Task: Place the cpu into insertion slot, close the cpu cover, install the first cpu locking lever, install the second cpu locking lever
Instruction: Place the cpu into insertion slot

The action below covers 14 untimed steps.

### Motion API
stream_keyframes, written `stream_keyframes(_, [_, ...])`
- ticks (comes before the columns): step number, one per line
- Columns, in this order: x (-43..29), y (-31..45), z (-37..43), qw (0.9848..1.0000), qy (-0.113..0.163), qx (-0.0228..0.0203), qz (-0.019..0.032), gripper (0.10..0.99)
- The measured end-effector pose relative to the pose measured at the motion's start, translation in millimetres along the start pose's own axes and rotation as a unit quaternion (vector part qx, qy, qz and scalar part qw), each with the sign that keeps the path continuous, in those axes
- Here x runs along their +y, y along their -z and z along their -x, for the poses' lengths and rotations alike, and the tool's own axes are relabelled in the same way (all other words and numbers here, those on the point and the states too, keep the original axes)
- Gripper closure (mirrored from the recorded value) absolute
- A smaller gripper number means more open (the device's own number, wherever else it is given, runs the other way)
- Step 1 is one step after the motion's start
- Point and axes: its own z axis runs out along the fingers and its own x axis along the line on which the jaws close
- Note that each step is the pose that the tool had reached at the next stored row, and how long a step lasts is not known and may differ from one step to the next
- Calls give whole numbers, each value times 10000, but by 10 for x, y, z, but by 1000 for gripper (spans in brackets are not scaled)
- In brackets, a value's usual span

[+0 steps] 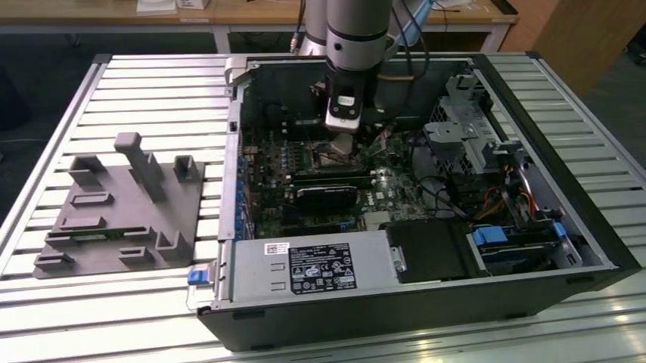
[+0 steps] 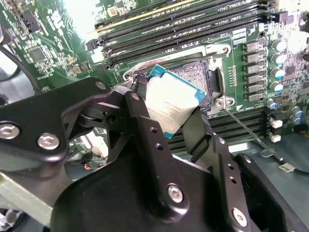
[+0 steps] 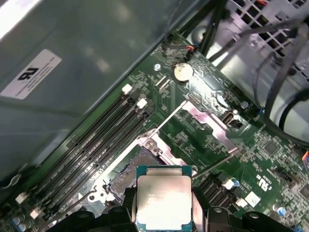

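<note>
The cpu is up in the air, pinched by two opposite edges between the black fingers of the gripper. The jaws are closed to just the chip's width. In the first wrist view its flat silver-grey top faces the camera. In the second wrist view it sits at a tilt to the board, teal rim showing.

Right beneath and just beyond it is the insertion slot, dark centre exposed, nothing seated in it. The cpu cover is swung open, its shiny frame lying back on the far side of the socket. A thin wire locking lever angles away from the socket corner, unlatched. Long black memory slots run alongside the socket on the green motherboard, and a coin battery sits further out.

From the exterior view, the arm reaches down into the open computer case with the gripper low over the board. A grey fixture rests on the slatted table, well apart on the exterior view's left.
</note>
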Motion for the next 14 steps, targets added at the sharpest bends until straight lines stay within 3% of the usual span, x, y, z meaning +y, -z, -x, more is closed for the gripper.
stream_keyframes(8, [0,-3,0,9991,-424,-32,-7,545])
stream_keyframes(14, [0,-9,0,9963,-855,-59,-8,545])
